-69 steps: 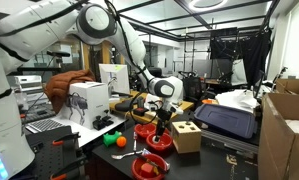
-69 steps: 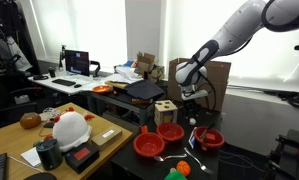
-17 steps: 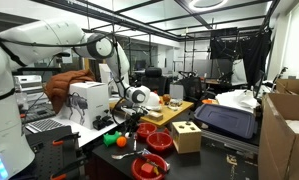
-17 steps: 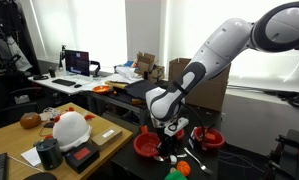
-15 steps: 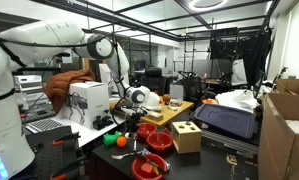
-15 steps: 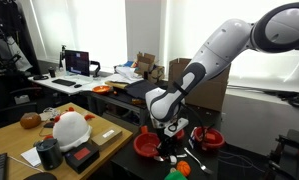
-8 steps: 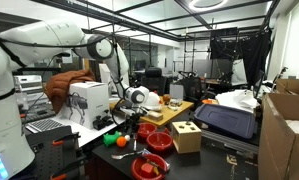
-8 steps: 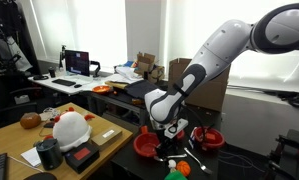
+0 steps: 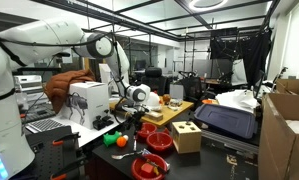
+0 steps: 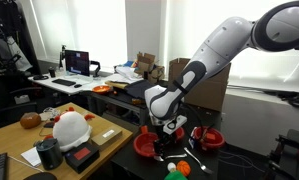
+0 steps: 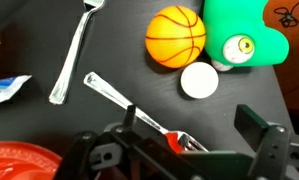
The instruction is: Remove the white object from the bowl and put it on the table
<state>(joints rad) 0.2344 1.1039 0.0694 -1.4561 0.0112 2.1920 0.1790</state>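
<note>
Dark tabletop (image 11: 119, 55) carries the white object (image 11: 199, 80) beyond the wide-open, empty gripper (image 11: 177, 145), red bowl (image 11: 19, 162) cropped.

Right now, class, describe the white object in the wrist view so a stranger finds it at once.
On the dark tabletop, find the orange ball beside the green toy. Just below both lies the white object: the only plain white round thing there.

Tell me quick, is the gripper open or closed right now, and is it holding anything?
Gripper: open, fingers apart, holding nothing; the white object lies on the table ahead of it.
</note>
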